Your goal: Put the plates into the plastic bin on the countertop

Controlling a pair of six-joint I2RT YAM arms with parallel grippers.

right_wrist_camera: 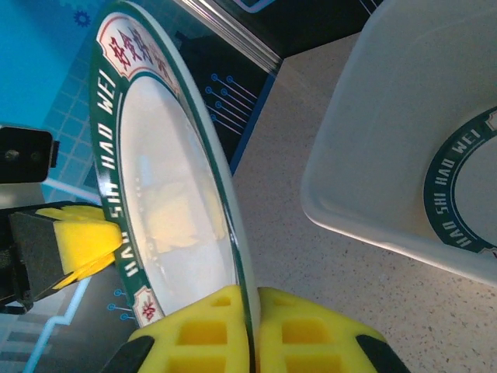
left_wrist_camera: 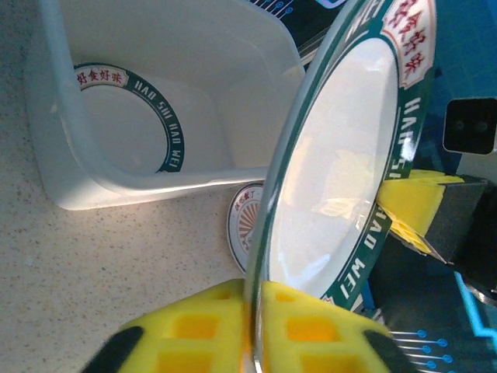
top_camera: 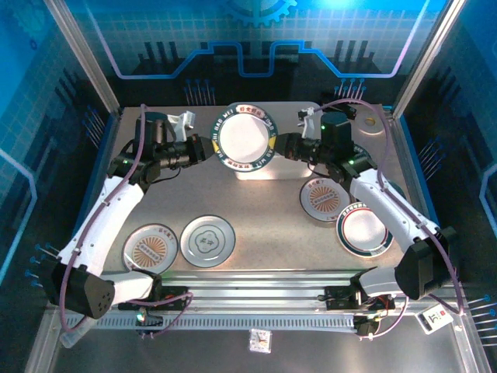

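While both arms are stretching forward from their bases and bending inward at the elbows, the left gripper (top_camera: 213, 147) and the right gripper (top_camera: 279, 145) are pointing at each other across the far middle of the countertop (top_camera: 256, 214). Between them they are holding up 1 green-rimmed plate (top_camera: 247, 138), its white face turned toward the overhead camera. The left gripper's yellow pads are pinching the plate's rim from one side, nearly closed with only the rim between them. The right gripper's pads are clamping the opposite rim in the same way, so both wrists are lying roughly level and in line with the plate.

Seen from the wrists, the plate is hanging in the air just above and beside the plastic bin (left_wrist_camera: 70, 183), which is sitting on the speckled surface. Inside the bin, 1 second green-rimmed plate (left_wrist_camera: 167, 128) is lying flat on the bottom.

Nearer the bases, 4 more plates are resting on the countertop: an orange-centred plate (top_camera: 152, 249) and a pale green flower plate (top_camera: 207, 239) by the left arm, and another orange-centred plate (top_camera: 324, 197) touching a dark-rimmed plate (top_camera: 364, 230) under the right forearm.
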